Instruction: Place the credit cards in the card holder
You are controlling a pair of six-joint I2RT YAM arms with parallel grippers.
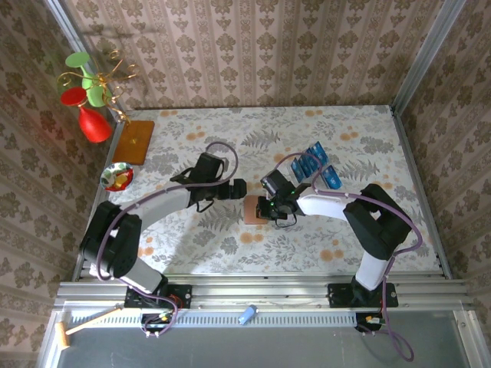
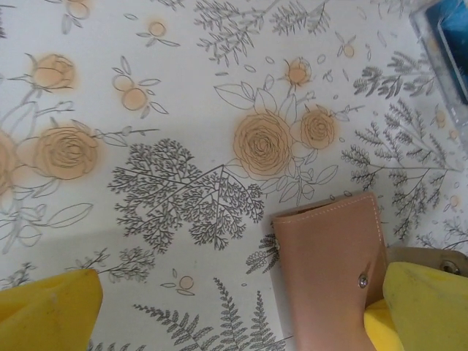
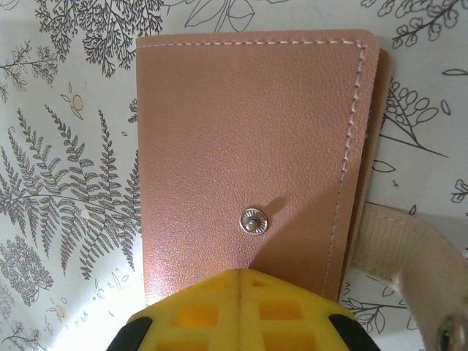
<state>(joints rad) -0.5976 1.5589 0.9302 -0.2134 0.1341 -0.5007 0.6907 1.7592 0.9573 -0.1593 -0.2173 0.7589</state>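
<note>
While the left gripper gapes empty, the right gripper, fully closed, touches the card holder.

The card holder looks to us like leather or imitation leather. It has a fine pebbled grain, a soft sheen, and pale thread stitching along its edge. Its snap button is shiny metal. The counter is covered by a smooth, matt sheet with a printed flower pattern; we cannot tell if it is cloth or paper. The yellow pads of the jaws look like matt plastic or rubber, moulded with square hollows. The blue cards seem glossy. The board looks like smooth wood.
</note>
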